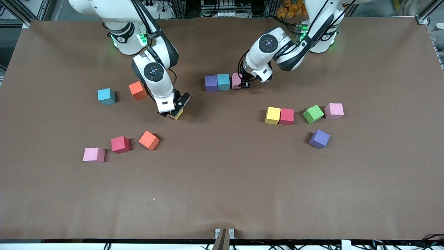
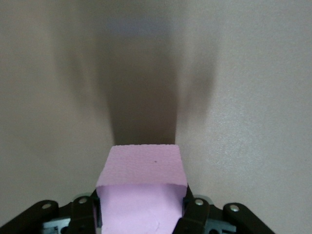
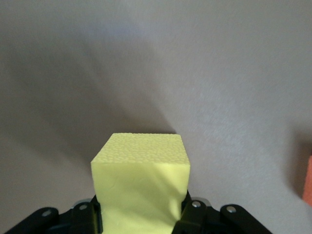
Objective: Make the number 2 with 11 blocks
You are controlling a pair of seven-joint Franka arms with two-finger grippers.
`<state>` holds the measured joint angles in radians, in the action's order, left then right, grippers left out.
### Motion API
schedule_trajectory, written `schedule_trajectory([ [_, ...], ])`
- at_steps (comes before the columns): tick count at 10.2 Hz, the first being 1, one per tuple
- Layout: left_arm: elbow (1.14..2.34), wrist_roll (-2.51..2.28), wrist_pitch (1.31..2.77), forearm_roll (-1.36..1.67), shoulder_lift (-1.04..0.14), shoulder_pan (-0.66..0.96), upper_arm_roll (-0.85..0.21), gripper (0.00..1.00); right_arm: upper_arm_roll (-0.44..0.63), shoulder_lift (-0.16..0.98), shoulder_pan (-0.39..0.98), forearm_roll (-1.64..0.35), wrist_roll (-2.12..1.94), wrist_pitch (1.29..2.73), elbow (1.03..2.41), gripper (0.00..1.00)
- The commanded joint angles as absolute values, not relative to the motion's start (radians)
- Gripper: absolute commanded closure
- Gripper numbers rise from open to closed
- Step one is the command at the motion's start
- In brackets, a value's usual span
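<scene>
A short row of two abutting blocks lies mid-table near the robots: purple (image 1: 211, 83) and blue. My left gripper (image 1: 245, 82) is shut on a pink block (image 2: 141, 165) at the row's end toward the left arm, its fingers (image 2: 195, 209) pressing both sides. My right gripper (image 1: 175, 111) is shut on a yellow block (image 1: 177, 114), low at the table toward the right arm's end. In the right wrist view the yellow block (image 3: 140, 161) fills the gap between the fingers (image 3: 192, 212).
Loose cubes toward the right arm's end: blue (image 1: 106, 96), orange (image 1: 138, 90), orange (image 1: 149, 140), red (image 1: 120, 144), pink (image 1: 94, 155). Toward the left arm's end: yellow (image 1: 273, 115) touching red (image 1: 287, 116), green (image 1: 313, 114), pink (image 1: 334, 111), purple (image 1: 319, 139).
</scene>
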<state>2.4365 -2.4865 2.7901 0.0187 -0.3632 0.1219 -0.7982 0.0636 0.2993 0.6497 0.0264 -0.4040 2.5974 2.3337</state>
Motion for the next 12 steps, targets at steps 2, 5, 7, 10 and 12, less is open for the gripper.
schedule_trajectory([
  [2, 2.431, -2.493, 2.806, -0.064, -0.376, 0.143, -0.758, 0.49, 0.051, 0.284, 0.646, 0.009, -0.388, 2.496, 2.249, 0.49],
  [5, 2.415, -2.496, 2.806, -0.064, -0.394, 0.207, -0.715, 0.49, 0.046, 0.29, 0.664, -0.08, -0.368, 2.468, 2.208, 0.48],
  [7, 2.411, -2.511, 2.806, -0.064, -0.394, 0.216, -0.71, 0.49, 0.046, 0.293, 0.666, -0.08, -0.365, 2.441, 2.191, 0.48],
  [10, 2.395, -2.519, 2.806, -0.064, -0.405, 0.216, -0.71, 0.49, 0.046, 0.293, 0.67, -0.081, -0.36, 2.441, 2.187, 0.48],
  [12, 2.395, -2.525, 2.806, -0.064, -0.411, 0.235, -0.701, 0.48, 0.048, 0.293, 0.669, -0.081, -0.362, 2.434, 2.174, 0.48],
])
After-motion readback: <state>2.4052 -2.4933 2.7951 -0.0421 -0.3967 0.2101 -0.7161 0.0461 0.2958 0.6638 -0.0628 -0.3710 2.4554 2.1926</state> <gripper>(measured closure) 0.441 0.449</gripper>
